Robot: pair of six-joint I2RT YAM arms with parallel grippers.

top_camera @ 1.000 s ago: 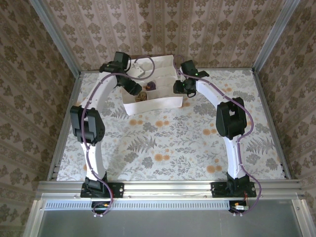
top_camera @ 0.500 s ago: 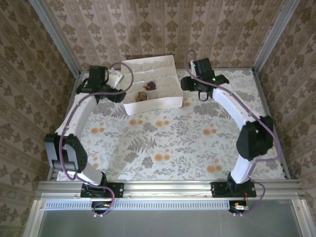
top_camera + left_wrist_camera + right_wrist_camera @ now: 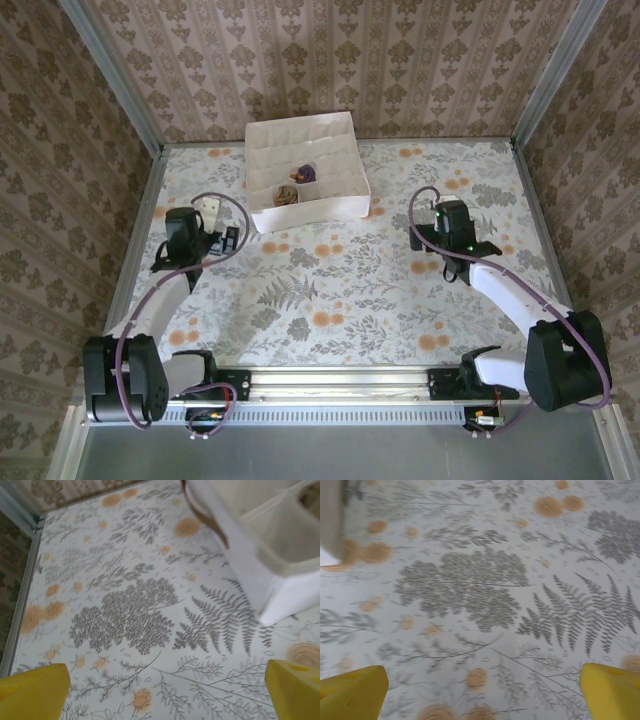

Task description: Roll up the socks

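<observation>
On your L, brown damask-papered walls (image 3: 50, 150) and a grey metal frame (image 3: 110, 72) hem the white floral-print tabletop (image 3: 340, 290). L gripper (image 3: 228, 240) hovers nr the L edge, yellow fingertips (image 3: 35, 690) spread wide, nothing btwn them. Centre-back, the white divided fabric box (image 3: 320, 210) holds both socks: brown checked bundle (image 3: 288, 194), purple bundle (image 3: 307, 172) just beside it. R gripper (image 3: 482, 690) over bare print, also wide, empty.

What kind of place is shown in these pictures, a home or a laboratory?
Probably a laboratory booth dressed like a home: the left arm and right arm are bolted to a metal rail, with wallpapered panels around a floral tablecloth.
</observation>
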